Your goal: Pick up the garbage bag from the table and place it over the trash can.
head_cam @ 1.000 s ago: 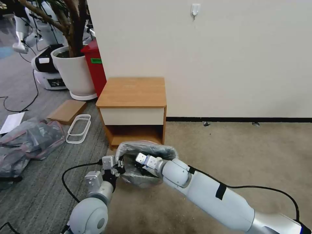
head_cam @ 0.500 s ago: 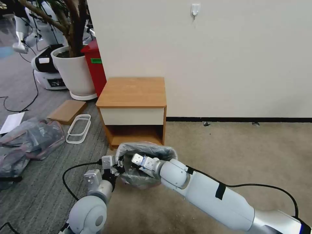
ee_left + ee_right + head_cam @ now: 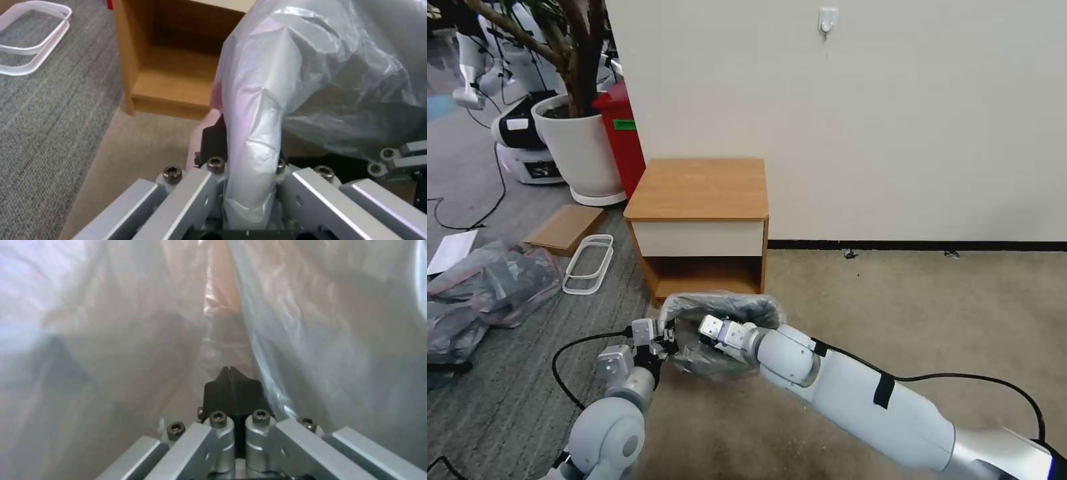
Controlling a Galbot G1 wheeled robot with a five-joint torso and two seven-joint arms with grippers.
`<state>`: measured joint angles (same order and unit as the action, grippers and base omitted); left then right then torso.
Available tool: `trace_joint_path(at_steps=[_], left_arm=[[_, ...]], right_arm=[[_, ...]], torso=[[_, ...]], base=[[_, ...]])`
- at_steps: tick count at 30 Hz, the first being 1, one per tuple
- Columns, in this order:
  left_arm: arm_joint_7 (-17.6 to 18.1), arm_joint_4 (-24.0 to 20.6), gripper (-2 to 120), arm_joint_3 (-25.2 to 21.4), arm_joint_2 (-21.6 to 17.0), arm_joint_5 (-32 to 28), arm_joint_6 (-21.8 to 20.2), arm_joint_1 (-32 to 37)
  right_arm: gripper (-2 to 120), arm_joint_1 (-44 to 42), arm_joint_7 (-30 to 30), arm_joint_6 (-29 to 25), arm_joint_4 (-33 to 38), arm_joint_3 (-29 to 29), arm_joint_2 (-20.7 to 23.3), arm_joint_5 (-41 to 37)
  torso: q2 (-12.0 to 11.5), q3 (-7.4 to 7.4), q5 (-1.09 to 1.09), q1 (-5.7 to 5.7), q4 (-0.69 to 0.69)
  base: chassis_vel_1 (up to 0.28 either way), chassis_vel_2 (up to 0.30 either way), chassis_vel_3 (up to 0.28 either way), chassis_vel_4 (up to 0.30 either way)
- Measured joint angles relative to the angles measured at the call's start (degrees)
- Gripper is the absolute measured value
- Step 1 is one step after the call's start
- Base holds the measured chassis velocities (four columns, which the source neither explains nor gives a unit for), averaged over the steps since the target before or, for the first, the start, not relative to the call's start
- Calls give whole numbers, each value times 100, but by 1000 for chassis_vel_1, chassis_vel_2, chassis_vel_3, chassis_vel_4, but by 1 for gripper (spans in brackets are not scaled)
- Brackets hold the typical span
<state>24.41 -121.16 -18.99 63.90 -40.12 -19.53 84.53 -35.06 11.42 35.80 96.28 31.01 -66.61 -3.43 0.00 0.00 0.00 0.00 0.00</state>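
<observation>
Low in the head view, left of centre, the left gripper reaches in from the bottom edge, its fingers clamped on a bunched fold of the thin, crinkly, translucent grey garbage bag. In the left wrist view that fold rises straight out from between the closed pads, with a pinkish tinge along one edge. From the lower right corner of the head view the white right arm stretches toward the centre, and the right gripper is sunk into the open mouth of the bag. In the right wrist view its black fingertips are pressed together with no gap between them, and grey-pink plastic hangs on every side; whether any film is caught between them, I cannot tell. The bag is draped around what seems to be the trash can, on the beige carpet just in front of the table; the can itself is covered. Behind it, at the frame's centre, stands the small light-brown wooden table with a white drawer front and open lower shelf, against the cream wall.
</observation>
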Motion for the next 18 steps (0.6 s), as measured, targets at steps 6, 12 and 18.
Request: trace_joint_path(at_steps=[6, 12, 18], left_arm=[[-5, -56, 2, -30, -29, 0, -3, 20], [-21, -57, 2, -84, -70, -25, -18, 46], [-73, 6, 2, -126, -112, -14, -22, 83]], right_arm=[[0, 3, -7, -7, -11, 6, 5, -6], [0, 12, -29, -94, -11, 18, -7, -148], [0, 110, -2, -248, -33, 60, 34, -177]], torso=[[0, 0, 0, 0, 0], [0, 0, 0, 0, 0], [0, 0, 0, 0, 0]], base=[[0, 0, 0, 0], [0, 0, 0, 0], [0, 0, 0, 0]])
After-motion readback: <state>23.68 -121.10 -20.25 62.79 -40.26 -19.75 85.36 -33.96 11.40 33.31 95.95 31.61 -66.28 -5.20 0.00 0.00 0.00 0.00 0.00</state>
